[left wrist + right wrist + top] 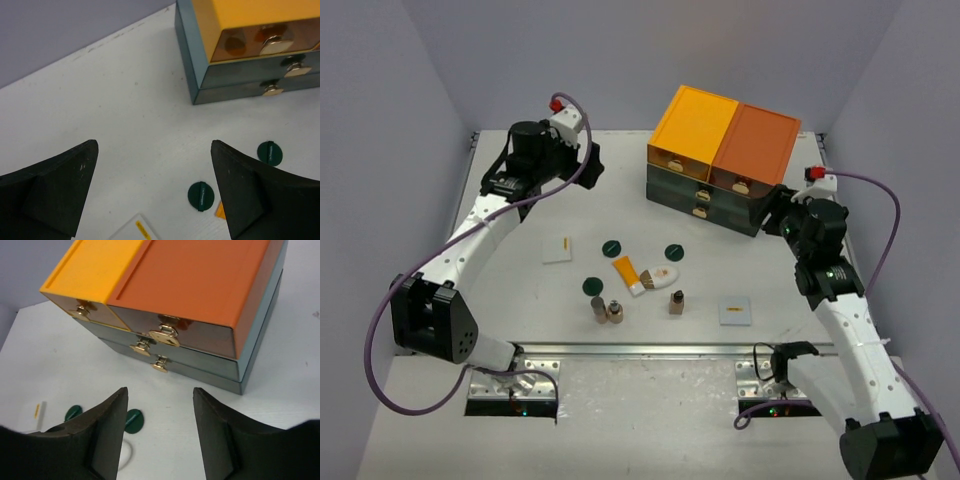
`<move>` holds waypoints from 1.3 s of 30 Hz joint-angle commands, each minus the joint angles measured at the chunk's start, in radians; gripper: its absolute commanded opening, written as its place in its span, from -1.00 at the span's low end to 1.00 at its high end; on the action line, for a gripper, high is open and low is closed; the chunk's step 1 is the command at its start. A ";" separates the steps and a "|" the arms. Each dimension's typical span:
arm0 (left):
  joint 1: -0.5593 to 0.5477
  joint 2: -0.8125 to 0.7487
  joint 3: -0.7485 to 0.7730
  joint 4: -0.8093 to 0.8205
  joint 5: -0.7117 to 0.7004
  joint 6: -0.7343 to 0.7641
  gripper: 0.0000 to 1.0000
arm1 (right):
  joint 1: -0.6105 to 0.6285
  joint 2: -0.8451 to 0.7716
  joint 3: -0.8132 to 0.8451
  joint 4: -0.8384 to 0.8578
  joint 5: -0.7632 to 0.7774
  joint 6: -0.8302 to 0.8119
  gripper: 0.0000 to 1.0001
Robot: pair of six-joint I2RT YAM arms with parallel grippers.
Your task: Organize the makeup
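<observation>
The makeup lies loose in the middle of the table: three dark green discs (611,247) (673,252) (592,286), an orange tube (627,273), a white oval piece (662,275), a flat white square (558,249), a second white square (735,311), and three small brown bottles (599,307) (616,312) (676,301). My left gripper (588,166) is open and empty, raised at the back left; its wrist view (154,150) shows two discs (201,195) (270,152) below. My right gripper (775,210) is open and empty, just in front of the chest; its wrist view (160,392) shows a disc (133,420).
The orange-topped drawer chest (720,158) stands at the back right with all its drawers shut; it also shows in the left wrist view (235,45) and the right wrist view (190,290). Grey walls enclose the table on three sides. A metal rail (650,350) runs along the near edge.
</observation>
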 commanded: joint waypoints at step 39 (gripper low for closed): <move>0.200 -0.226 -0.426 0.022 -0.091 0.076 1.00 | 0.393 0.659 0.404 -0.059 0.920 0.106 0.22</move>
